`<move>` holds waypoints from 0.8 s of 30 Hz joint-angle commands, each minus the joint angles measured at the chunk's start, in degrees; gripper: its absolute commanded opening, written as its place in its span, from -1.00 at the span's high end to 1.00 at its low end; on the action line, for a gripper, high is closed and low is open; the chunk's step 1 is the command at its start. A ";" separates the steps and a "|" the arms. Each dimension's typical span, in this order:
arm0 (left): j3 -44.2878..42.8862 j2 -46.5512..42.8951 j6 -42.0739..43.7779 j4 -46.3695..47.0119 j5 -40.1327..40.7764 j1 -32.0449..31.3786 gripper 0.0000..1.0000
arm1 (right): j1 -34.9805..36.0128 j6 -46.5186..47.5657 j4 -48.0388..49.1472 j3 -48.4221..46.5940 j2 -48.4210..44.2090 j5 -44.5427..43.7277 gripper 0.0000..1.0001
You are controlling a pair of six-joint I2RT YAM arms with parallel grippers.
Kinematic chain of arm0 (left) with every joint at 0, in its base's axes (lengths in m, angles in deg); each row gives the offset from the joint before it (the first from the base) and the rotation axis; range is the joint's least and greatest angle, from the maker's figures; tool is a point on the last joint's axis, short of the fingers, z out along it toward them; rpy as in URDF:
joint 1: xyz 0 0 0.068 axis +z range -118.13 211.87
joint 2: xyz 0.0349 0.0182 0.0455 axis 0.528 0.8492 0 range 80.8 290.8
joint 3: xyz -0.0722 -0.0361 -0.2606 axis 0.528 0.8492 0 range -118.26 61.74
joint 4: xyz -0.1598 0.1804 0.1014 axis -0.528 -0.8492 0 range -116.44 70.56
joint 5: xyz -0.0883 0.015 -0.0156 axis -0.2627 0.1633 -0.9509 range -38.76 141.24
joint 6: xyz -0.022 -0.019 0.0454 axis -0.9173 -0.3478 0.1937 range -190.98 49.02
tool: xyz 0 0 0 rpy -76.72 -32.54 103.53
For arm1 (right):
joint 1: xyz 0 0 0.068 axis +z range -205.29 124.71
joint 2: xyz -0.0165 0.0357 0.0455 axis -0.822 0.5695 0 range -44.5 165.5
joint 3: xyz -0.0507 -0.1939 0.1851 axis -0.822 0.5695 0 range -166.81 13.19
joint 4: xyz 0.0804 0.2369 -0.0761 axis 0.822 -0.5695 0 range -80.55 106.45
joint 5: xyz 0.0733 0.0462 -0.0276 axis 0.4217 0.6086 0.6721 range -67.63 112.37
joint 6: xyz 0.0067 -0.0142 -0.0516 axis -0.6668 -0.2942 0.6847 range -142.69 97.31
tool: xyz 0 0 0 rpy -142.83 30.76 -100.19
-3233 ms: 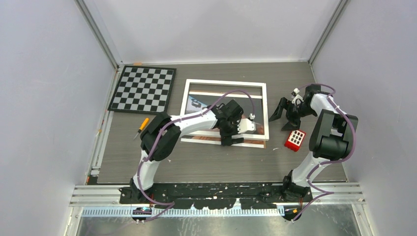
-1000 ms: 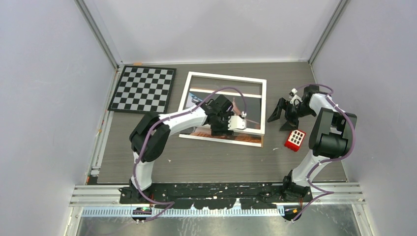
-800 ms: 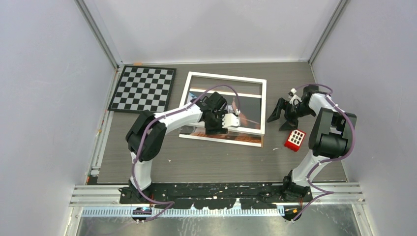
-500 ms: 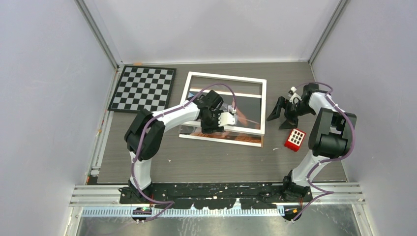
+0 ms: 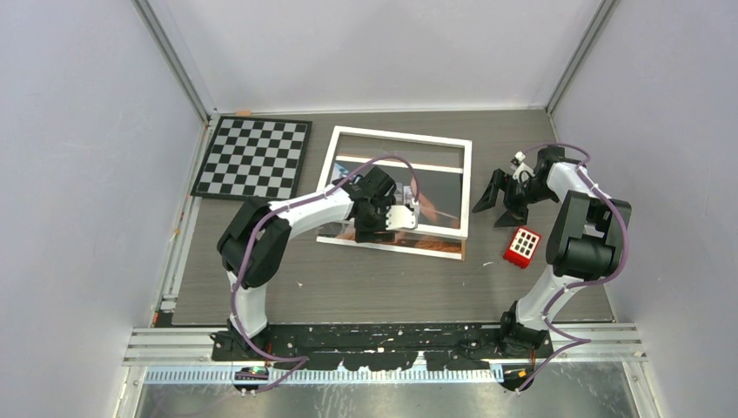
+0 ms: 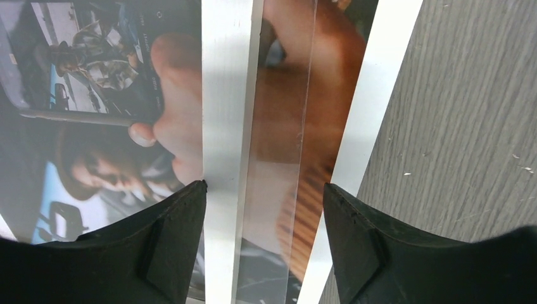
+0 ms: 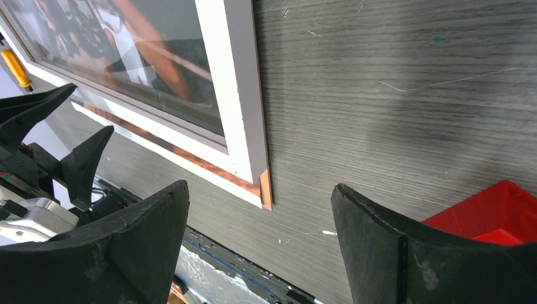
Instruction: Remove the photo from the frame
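Note:
The frame [image 5: 402, 137] lies flat on the table with its white border up. The photo [image 5: 439, 193] shows inside it, and the print's near edge sticks out past the frame's near bar. My left gripper [image 5: 409, 213] is low over that near bar. In the left wrist view its jaws [image 6: 265, 187] stand open astride the white bar [image 6: 225, 95], above the photo [image 6: 101, 95] and a clear sheet edge. My right gripper [image 5: 494, 207] hangs open just right of the frame. The right wrist view shows its open jaws [image 7: 259, 187] above the frame's near right corner [image 7: 244, 126].
A black-and-white checkerboard [image 5: 252, 158] lies at the back left. A red box [image 5: 522, 246] with white cells sits right of the frame, close to my right gripper, and shows as a red corner [image 7: 500, 218]. An orange-handled tool [image 7: 12, 66] lies far left.
My left gripper has slid left along the frame's near bar. The frame sits a little farther back than three seconds ago. My right arm has barely moved.

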 commanded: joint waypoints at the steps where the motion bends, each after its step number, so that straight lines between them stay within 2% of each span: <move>1: 2.92 1.32 -0.44 0.84 3.74 0.60 -0.43 | 0.32 0.29 -0.28 -2.08 0.43 0.97 -0.72; 6: 2.07 2.19 -0.81 1.29 3.53 1.04 -0.57 | 0.32 0.40 -0.51 -2.44 0.50 0.93 -0.72; 9: 1.28 3.03 -0.71 0.66 3.50 1.41 -0.57 | 0.38 0.34 -0.59 -2.43 0.62 1.01 -0.72; 14: 0.57 3.14 0.39 -1.26 1.73 1.67 -0.16 | 0.36 0.38 -0.47 -2.22 0.57 0.81 -0.72; 22: 1.21 2.44 0.81 -2.37 1.46 1.45 0.25 | 0.37 0.29 -0.14 -1.69 0.37 0.78 -0.72; 24: 1.51 2.15 0.91 -2.42 1.66 1.34 0.30 | 0.31 0.32 -0.12 -1.65 0.45 0.81 -0.72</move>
